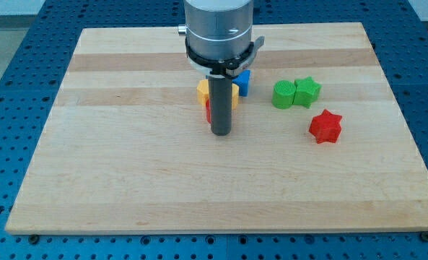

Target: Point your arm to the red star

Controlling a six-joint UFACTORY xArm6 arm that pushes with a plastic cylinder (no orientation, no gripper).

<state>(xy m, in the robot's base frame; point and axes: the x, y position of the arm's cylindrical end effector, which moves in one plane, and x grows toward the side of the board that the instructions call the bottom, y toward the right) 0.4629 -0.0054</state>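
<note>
The red star (325, 126) lies on the wooden board (127, 159) at the view's right of middle. My tip (221, 133) rests on the board well to the view's left of the red star, apart from it. Right behind the rod sit a yellow block (203, 92), a red block (208, 110) mostly hidden by the rod, and a blue block (242, 81). The tip is at the bottom edge of that cluster.
A green block (284, 94) and a green star (307, 91) sit side by side, touching, just above the red star. The arm's grey body (218, 29) hangs over the board's top middle. Blue perforated table surrounds the board.
</note>
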